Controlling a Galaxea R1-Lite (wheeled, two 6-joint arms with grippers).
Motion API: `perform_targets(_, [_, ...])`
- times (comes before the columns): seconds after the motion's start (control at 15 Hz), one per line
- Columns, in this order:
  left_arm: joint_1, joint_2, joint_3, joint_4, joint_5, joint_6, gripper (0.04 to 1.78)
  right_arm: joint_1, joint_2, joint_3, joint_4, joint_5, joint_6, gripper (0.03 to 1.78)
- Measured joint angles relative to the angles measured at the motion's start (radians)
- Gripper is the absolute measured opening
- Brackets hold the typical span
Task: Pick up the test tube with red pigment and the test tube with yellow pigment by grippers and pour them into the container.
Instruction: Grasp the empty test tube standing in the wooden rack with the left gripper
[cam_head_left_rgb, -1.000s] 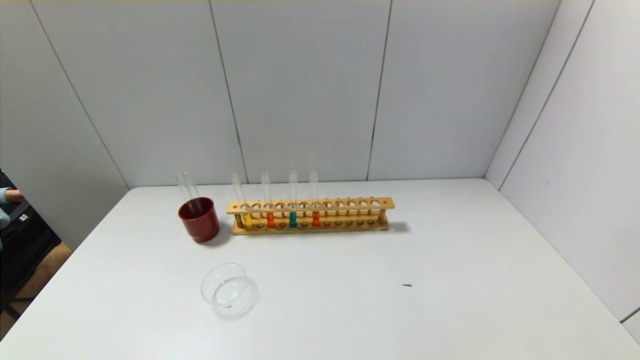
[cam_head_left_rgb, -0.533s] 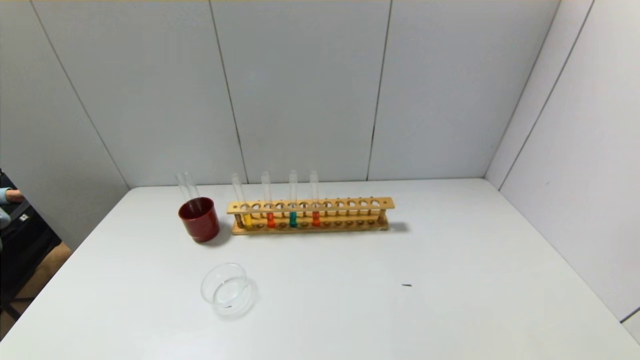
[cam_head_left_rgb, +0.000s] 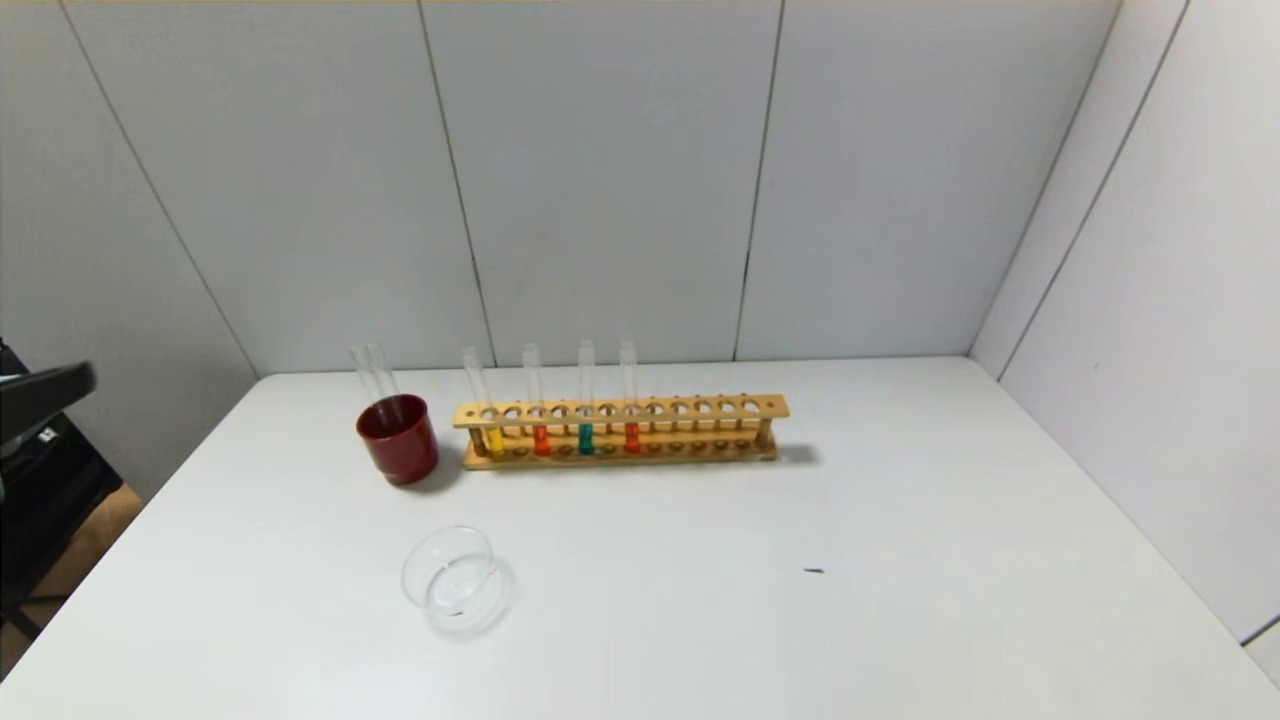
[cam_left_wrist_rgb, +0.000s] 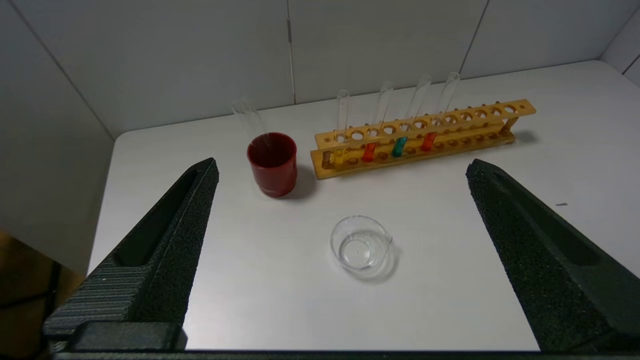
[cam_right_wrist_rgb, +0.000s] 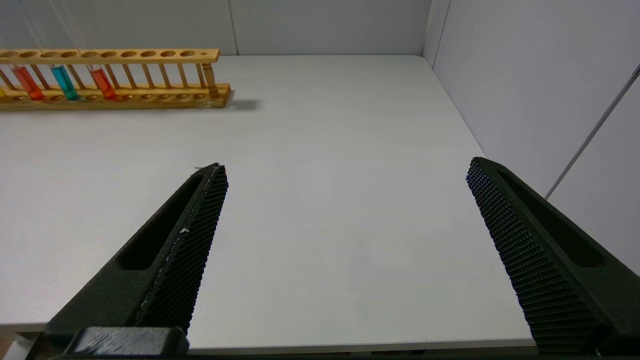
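Left hand (cam_left_wrist_rgb: 342, 167) and right hand (cam_right_wrist_rgb: 345, 167) both spread apart, empty, above white desk (cam_head_left_rgb: 900, 520). Yellow-liquid glass tube (cam_head_left_rgb: 484, 410) and orange-red-liquid glass tube (cam_head_left_rgb: 537, 405) upright in wooden rack (cam_head_left_rgb: 620, 432); clear glass dish (cam_head_left_rgb: 452, 578) nearby.

walls (cam_head_left_rgb: 600, 180): grey panels, dark seams | bench (cam_head_left_rgb: 900, 560): white, fills lower frame | floor (cam_head_left_rgb: 95, 530): brown, lower left

Head high, frontal; wrists low; rack (cam_head_left_rgb: 620, 432) shared.

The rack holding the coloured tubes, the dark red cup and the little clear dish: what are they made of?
The rack looks like pale varnished wood, honey-coloured with drilled holes. The dark red cup is opaque and glossy, perhaps plastic or glazed ceramic. The clear dish looks like glass: the table shows through it and its rim glints.
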Motion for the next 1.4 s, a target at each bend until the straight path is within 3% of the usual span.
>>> perform_targets(0.33, [-0.084,0.382,-0.03,-0.25,0.054,-0.111,1.75,0.0,0.0,0.0,0.0,0.0,0.0,1.75])
perform_targets(0.73, [-0.164,0.707,0.103,-0.671,0.132,-0.139,1.75,0.0,0.0,0.0,0.0,0.0,0.0,1.75])
perform_targets(1.07, [-0.191,0.932,0.163,-0.993,0.146,-0.136,1.75,0.0,0.0,0.0,0.0,0.0,0.0,1.75])
perform_targets(1.4, [-0.193,1.072,0.129,-1.079,0.15,-0.135,1.75,0.0,0.0,0.0,0.0,0.0,0.0,1.75])
